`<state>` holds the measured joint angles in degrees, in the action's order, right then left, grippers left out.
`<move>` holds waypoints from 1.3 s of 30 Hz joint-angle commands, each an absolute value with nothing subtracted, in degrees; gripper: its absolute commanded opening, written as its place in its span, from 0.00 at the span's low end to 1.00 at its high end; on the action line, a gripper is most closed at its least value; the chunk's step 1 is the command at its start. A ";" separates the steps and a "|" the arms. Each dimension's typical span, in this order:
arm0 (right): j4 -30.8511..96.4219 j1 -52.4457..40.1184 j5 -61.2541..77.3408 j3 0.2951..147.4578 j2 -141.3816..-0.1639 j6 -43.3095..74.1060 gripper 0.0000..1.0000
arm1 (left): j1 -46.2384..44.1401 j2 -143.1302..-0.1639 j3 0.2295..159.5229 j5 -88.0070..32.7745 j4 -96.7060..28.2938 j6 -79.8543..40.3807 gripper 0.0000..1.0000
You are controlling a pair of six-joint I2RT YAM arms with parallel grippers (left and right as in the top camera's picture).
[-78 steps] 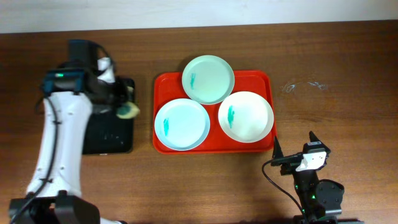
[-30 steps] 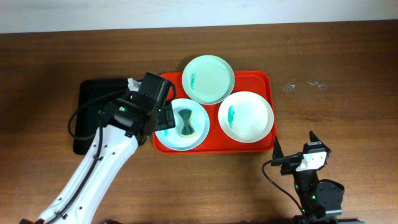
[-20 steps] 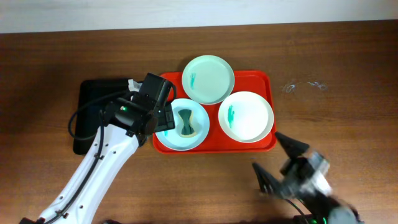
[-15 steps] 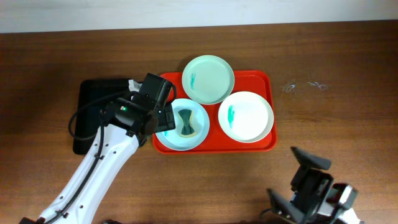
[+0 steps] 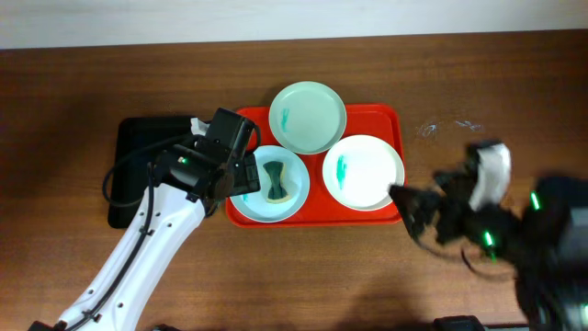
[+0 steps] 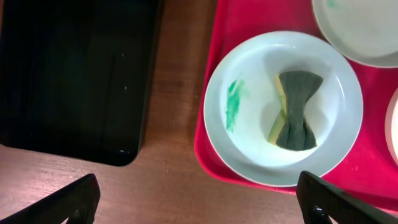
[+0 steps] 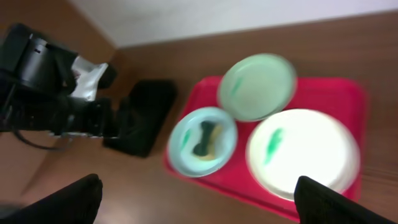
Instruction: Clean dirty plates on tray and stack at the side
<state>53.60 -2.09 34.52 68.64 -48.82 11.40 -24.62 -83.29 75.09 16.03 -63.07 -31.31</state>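
The left gripper (image 6: 199, 202) is seen spread wide by the left edge of the near-left pale mint round plate (image 6: 249, 155); nothing is held or touched by it. On that plate a dark green and yellow sponge (image 6: 293, 111), pinched at its middle, is laid beside a teal smear (image 6: 233, 107). The right gripper (image 7: 199, 202), blurred, is likewise spread wide and holds nothing, off the near-right corner of the large red rectangular plastic tray (image 5: 384, 119). All 3 plates are carried by this tray on the wooden tabletop (image 5: 514, 83). A smear is also shown on the rear plate (image 5: 317, 119) and on the right plate (image 5: 372, 175). A smaller black tray (image 5: 138, 152) lies just beside, on the left.
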 commanded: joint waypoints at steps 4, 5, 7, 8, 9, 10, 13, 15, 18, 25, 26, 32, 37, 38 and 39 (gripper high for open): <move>54.13 -6.20 41.25 68.12 -67.70 8.56 0.65 | -24.49 -83.57 75.05 15.79 -63.09 -31.24 0.99; 53.28 -7.66 38.41 67.51 -70.70 8.58 0.66 | -24.49 -83.57 75.05 15.59 -63.09 -31.24 0.99; 51.53 -10.13 33.71 67.16 -76.25 8.58 0.66 | -24.49 -83.57 75.05 14.92 -63.07 -31.24 0.99; 49.87 -11.64 32.42 67.16 -79.68 8.58 0.66 | -24.49 -83.57 75.05 14.72 -63.05 -31.24 0.99; 48.10 -12.86 32.29 67.16 -82.41 8.56 0.66 | -24.49 -83.57 75.05 14.74 -63.05 -31.24 0.99; 45.98 -14.13 32.29 67.16 -85.21 8.58 0.66 | -24.49 -83.57 75.05 14.74 -62.98 -31.24 0.99; 38.09 -17.76 32.34 67.18 -93.86 8.62 0.64 | -24.49 -83.57 75.05 14.72 -62.87 -31.24 0.99; 33.63 -19.29 32.69 67.18 -98.32 8.73 0.58 | -24.49 -83.57 75.05 14.26 -62.87 -31.24 0.99; 29.71 -20.75 32.69 67.18 -102.35 9.04 0.52 | -24.49 -83.57 75.05 13.65 -62.81 -31.27 0.99; 24.95 -24.05 26.50 67.18 -108.44 9.02 0.48 | -24.49 -83.57 75.05 13.65 -62.63 -31.24 0.99; 24.12 -24.36 25.61 67.18 -109.08 8.97 0.47 | -24.49 -83.57 75.05 13.65 -62.63 -31.24 0.99; 21.12 -24.38 23.27 67.18 -110.50 8.51 0.45 | -24.49 -83.57 75.05 13.65 -62.61 -31.24 0.99; 20.08 -24.36 23.27 67.18 -111.79 9.32 0.45 | -24.49 -83.57 75.05 13.65 -62.63 -31.24 0.99; 20.08 -24.36 23.27 67.18 -112.01 9.47 0.43 | -24.49 -83.57 75.05 13.65 -62.63 -31.27 0.99; 20.08 -24.36 23.22 67.18 -112.36 9.47 0.41 | -24.49 -83.57 75.05 13.65 -62.61 -31.24 0.99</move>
